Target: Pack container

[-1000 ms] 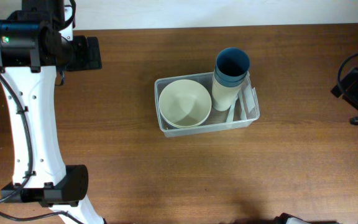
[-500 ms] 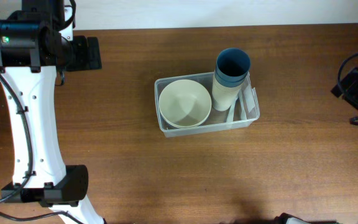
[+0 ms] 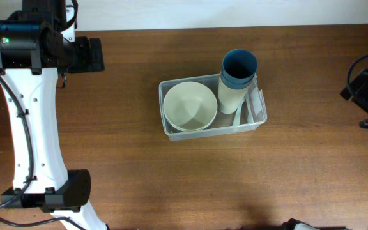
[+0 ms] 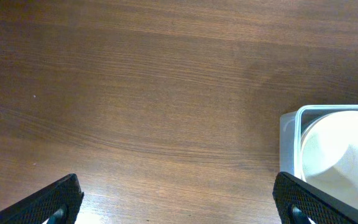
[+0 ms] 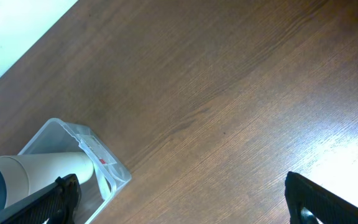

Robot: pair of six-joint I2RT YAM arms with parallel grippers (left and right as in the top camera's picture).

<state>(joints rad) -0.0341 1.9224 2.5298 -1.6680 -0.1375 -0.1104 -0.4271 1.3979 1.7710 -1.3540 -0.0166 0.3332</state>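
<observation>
The clear plastic container (image 3: 163, 96) stands at the table's middle. A cream bowl (image 3: 190, 105) sits in its left half. In its right half a stack of cups leans tilted, cream on the outside with blue ones (image 3: 239, 66) nested at its mouth. My left gripper (image 4: 182, 208) is open over bare wood, left of the container's corner (image 4: 289, 146) and the cream bowl (image 4: 344, 162). My right gripper (image 5: 191, 205) is open over bare wood, with the container's labelled end (image 5: 98, 152) and the cream stack (image 5: 42, 171) at the lower left of its view.
The left arm's white links (image 3: 27, 128) run down the table's left side. The right arm's black wrist (image 3: 366, 92) sits at the far right edge. A pale wall strip borders the table's far edge (image 3: 235, 13). Brown wood surrounds the container.
</observation>
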